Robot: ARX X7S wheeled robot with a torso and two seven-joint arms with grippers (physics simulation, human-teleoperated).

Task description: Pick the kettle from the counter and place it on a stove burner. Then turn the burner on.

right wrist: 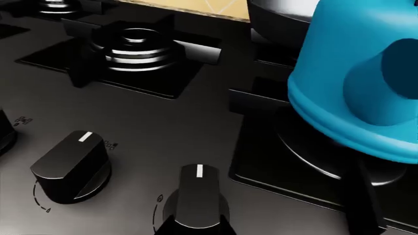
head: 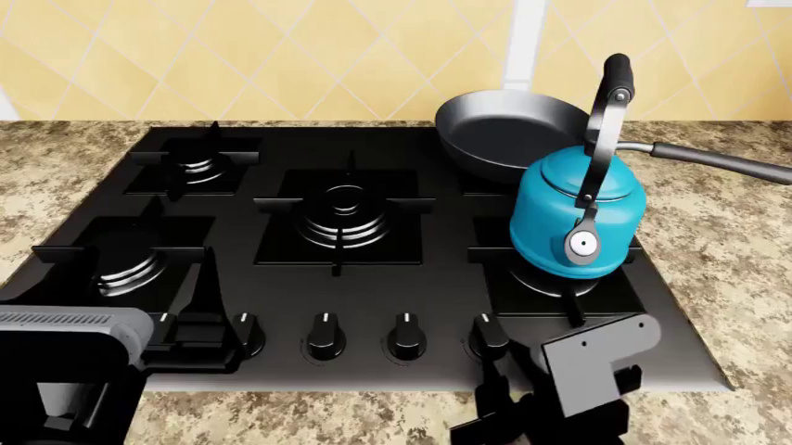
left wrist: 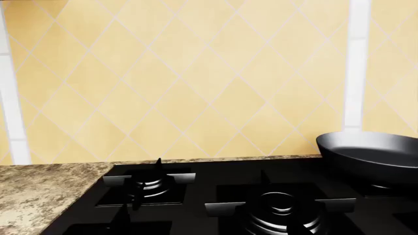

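The kettle [head: 577, 220] is seated upright on the burner [head: 554, 278] at the cooktop's [head: 409, 287] front right corner, before the pan [head: 507, 134]. The right pincer [right wrist: 194, 226] is set at a knob [right wrist: 195, 193]; its state cannot be told. The left pincer [head: 185, 320] is likewise unclear.

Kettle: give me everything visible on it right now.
The kettle is rounded, glossy teal-blue, with a tall arched dark metal handle topped by a black tube and hinged at a round silver-white disc. It stands upright on the front right burner grate, close in front of the black frying pan. Neither gripper holds it.
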